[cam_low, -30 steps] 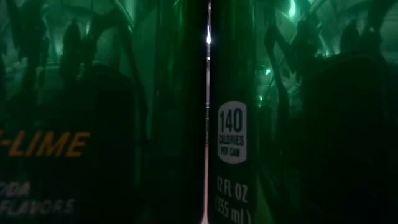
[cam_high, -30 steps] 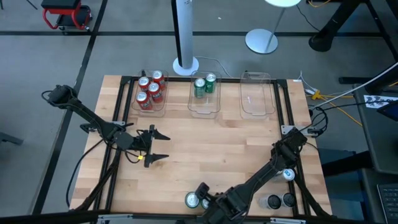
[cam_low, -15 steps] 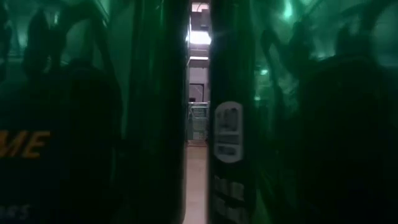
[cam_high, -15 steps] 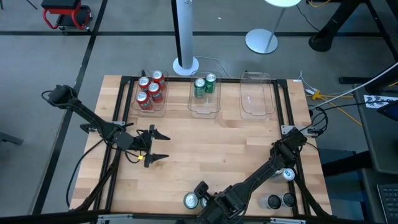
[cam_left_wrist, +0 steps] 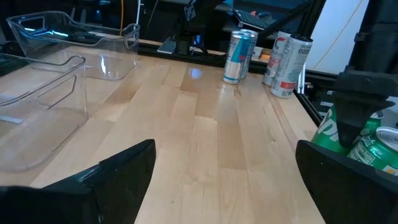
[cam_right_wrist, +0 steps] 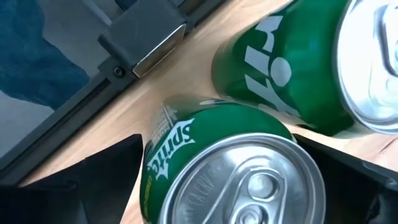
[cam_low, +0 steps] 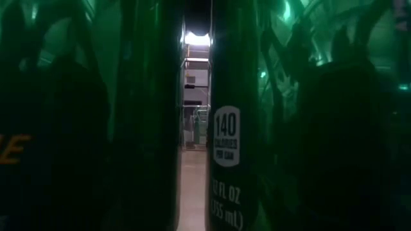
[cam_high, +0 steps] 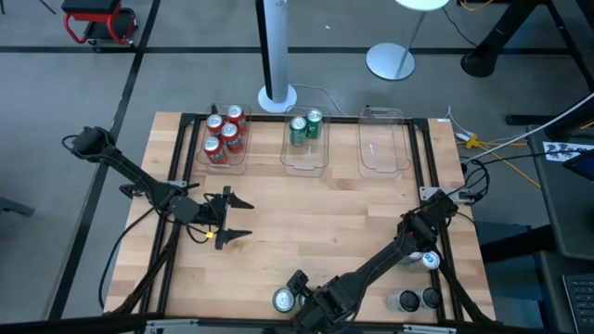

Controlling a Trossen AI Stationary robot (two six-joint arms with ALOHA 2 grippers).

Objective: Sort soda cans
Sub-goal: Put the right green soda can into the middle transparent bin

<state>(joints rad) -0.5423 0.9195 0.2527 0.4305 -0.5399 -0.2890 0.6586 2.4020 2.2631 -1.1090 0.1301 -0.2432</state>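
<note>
The right gripper point(cam_high: 299, 299), jaws wide and holding nothing, is edging leftward at six o'clock to straddle a green can point(cam_right_wrist: 230, 168) beside its twin point(cam_right_wrist: 298, 68), readying a grasp, while the left gripper point(cam_high: 234, 217) is idling wide-jawed at nine o'clock.

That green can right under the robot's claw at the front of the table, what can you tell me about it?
The green can is a small metal drink can with white Sprite lettering on its side and a silver top with an unopened pull tab. It stands upright on the wooden table at the front edge. The right gripper hangs just above with its fingers open on either side of the can, not yet gripping. A second green can stands right next to it; whether they touch is unclear.
</note>
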